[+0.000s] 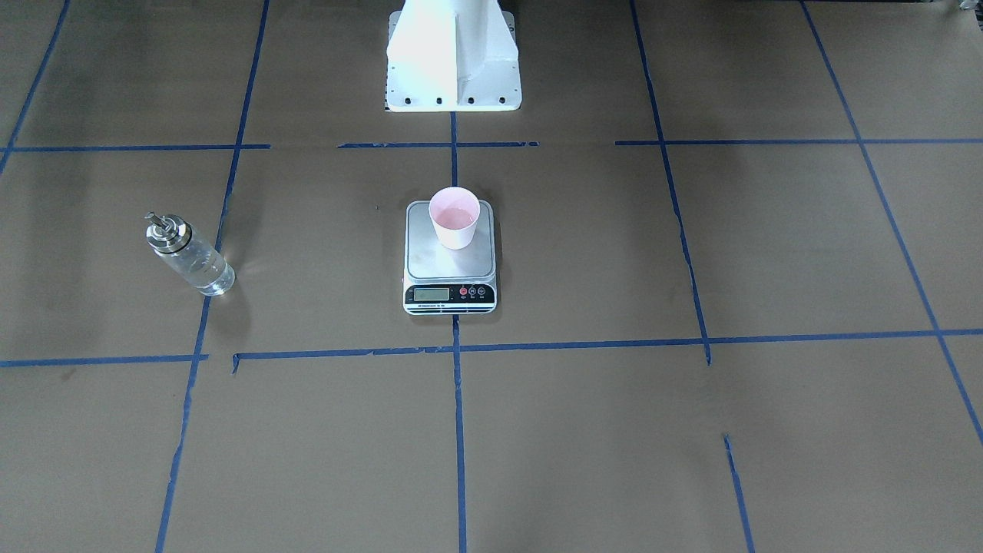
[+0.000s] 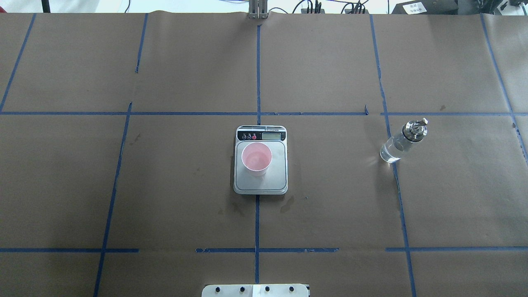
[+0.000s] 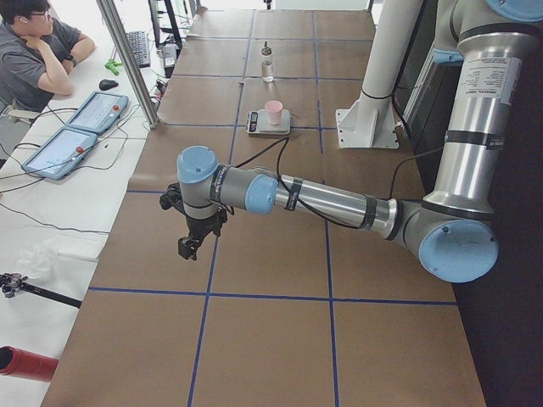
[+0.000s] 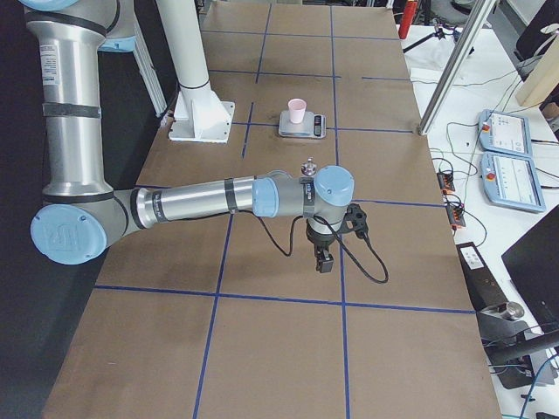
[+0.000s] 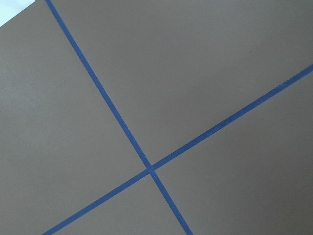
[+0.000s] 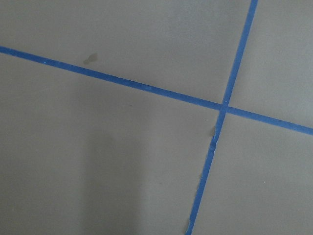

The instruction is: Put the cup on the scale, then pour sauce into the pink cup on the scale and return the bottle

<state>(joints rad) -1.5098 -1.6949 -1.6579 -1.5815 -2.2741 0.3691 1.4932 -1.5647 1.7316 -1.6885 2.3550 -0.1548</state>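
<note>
The pink cup stands upright on the scale, near the platform's middle; it also shows in the overhead view. A faint liquid level seems to show inside it. The clear bottle with its silver cap stands upright on the table on the robot's right, well away from the scale. My left gripper hangs over bare table far to the left. My right gripper hangs over bare table beyond the bottle. Both show only in the side views, so I cannot tell whether they are open or shut.
The white robot pedestal stands behind the scale. Blue tape lines grid the brown paper cover. An operator sits at a side table with two tablets beyond the table's far long edge. A metal post stands at that edge.
</note>
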